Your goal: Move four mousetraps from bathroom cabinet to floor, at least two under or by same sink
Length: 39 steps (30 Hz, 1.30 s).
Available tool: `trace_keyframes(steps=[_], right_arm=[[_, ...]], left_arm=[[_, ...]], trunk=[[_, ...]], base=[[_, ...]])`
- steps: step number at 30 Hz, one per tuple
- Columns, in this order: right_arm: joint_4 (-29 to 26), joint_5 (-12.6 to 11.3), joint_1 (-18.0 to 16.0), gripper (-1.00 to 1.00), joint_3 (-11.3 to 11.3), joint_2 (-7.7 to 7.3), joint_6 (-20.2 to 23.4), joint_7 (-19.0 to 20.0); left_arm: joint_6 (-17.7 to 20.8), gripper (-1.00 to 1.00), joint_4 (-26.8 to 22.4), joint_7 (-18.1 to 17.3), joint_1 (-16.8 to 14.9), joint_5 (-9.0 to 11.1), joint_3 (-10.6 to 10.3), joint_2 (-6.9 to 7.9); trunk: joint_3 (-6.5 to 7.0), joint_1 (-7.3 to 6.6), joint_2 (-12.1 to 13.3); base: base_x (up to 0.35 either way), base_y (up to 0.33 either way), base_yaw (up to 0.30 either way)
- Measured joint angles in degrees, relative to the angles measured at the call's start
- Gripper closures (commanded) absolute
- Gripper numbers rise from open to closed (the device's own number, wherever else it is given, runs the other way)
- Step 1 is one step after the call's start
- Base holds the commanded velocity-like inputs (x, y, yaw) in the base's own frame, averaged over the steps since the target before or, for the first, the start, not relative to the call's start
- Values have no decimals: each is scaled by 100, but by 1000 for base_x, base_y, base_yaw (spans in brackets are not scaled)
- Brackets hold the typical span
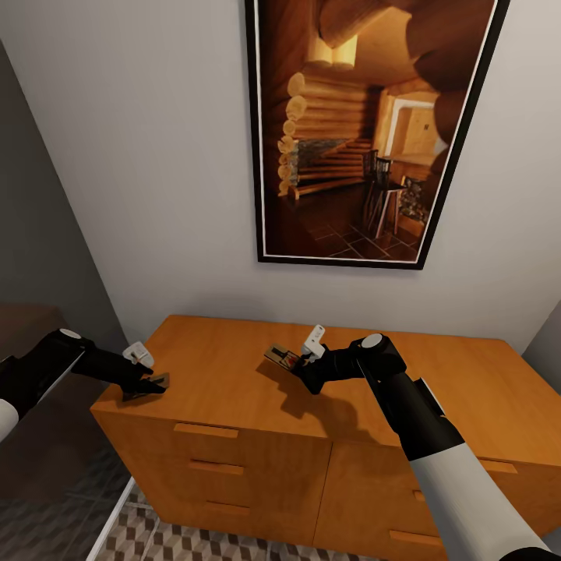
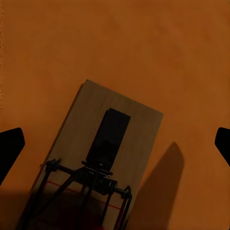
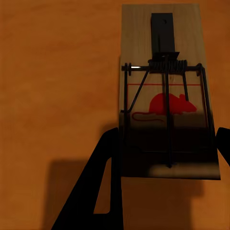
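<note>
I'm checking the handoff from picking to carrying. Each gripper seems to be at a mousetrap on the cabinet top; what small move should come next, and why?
Probably close the left gripper on its mousetrap. The right gripper looks shut on a mousetrap, raised above its shadow on the cabinet. The left gripper is at the other mousetrap by the cabinet's corner, its fingers still open.

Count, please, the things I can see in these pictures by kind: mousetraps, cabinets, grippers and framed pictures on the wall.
Mousetraps: 2, one at the left gripper, one at the right gripper
Cabinet: 1
Grippers: 2, left gripper and right gripper
Framed picture: 1
Total: 6
</note>
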Motion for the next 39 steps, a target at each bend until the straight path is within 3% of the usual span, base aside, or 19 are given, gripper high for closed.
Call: trace_keyframes(steps=[39], right_arm=[[0, 1, 0, 100, 0, 0, -3, 0]], left_arm=[[5, -100, 8, 0, -5, -18, 4, -10]], trunk=[[1, 0, -1]], base=[[0, 0, 0]])
